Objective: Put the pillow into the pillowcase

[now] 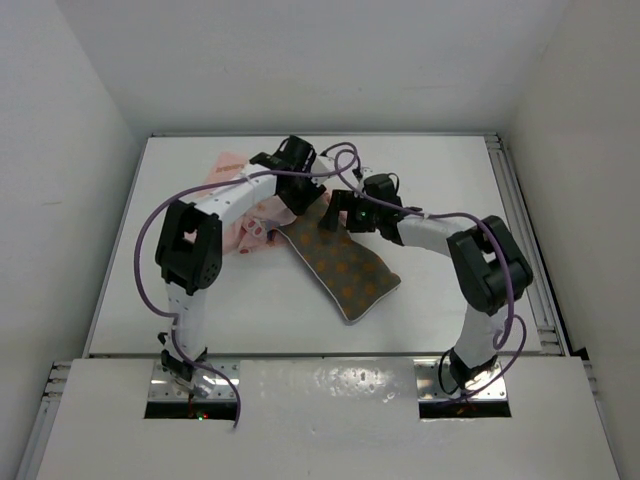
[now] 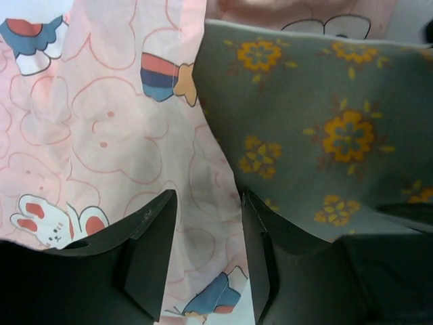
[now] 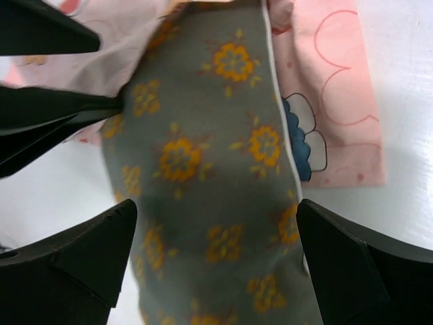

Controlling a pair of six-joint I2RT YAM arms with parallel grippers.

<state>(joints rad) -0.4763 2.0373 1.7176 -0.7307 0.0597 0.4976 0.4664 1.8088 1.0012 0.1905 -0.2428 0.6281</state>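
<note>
Right pincer (image 3: 216, 203) hung released over pillow (image 3: 183, 162); whether left pincer (image 2: 210, 196) grasped pillowcase (image 2: 101, 122) was unclear; slack cloth could block entry

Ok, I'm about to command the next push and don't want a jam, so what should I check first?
1. Far end of the pillow meets the pillowcase: ok, it reaches the pink cloth.
2. Right end effector straddles the pillow: ok. Firm grip: not ok, it is open.
3. Left end effector clamped on the pillowcase: not ok, its fingers stand apart over flat cloth.
4. Pillowcase mouth held open: cannot tell, the arms hide it.
5. Pillow inside the pillowcase: not ok, most of it lies bare on the table.
</note>
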